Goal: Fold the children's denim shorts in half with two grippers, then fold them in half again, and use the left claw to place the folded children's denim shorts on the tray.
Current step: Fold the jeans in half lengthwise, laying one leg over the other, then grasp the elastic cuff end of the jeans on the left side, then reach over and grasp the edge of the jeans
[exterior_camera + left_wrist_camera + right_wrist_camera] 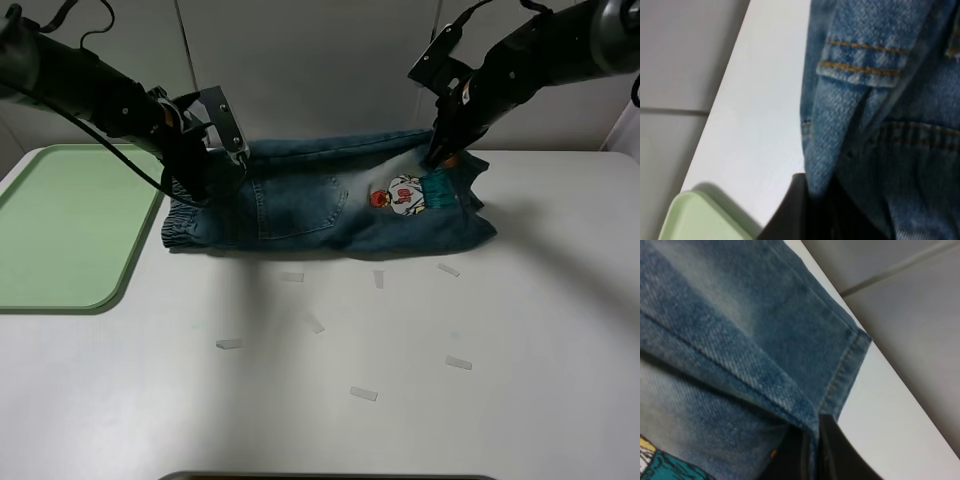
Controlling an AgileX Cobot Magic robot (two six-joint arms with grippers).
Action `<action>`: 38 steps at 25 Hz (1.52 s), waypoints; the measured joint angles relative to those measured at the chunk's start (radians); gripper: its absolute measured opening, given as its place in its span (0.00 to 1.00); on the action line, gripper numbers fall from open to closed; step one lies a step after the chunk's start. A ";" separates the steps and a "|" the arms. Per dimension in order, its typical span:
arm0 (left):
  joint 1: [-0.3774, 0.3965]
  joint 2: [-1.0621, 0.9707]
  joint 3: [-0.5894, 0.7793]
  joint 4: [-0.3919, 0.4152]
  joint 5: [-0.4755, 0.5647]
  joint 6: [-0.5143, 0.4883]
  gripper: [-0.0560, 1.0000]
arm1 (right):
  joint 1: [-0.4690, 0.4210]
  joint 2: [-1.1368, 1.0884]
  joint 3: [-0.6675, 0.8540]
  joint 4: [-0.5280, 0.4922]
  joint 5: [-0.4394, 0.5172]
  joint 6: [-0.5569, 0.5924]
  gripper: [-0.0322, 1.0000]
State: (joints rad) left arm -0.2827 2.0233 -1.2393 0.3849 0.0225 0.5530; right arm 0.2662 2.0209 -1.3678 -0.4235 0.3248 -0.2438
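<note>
The children's denim shorts [320,205] lie across the back of the white table, waist to the left, leg hems to the right, cartoon patch [400,195] facing up. My left gripper [200,165] is shut on the waist end; in the left wrist view denim with a belt loop [865,65] runs into the dark fingers [800,215]. My right gripper [440,155] is shut on the leg hem; in the right wrist view the hem [840,375] is pinched between the dark fingers [840,460]. The light-green tray [60,230] lies at the far left, beside the waist; its corner [695,220] shows in the left wrist view.
Several small whitish tape strips lie on the table in front of the shorts, such as one [291,277] near the hem edge and one [364,394] nearer the front. A grey wall stands behind the table's back edge [560,150].
</note>
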 joint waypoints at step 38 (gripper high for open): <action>0.019 -0.032 0.000 -0.003 0.085 -0.066 0.99 | -0.007 -0.014 0.000 0.130 -0.021 0.001 0.70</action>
State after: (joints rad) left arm -0.2634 1.9910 -1.2393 0.3820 0.1077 0.4872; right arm 0.2589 2.0069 -1.3678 -0.2938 0.3039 -0.2429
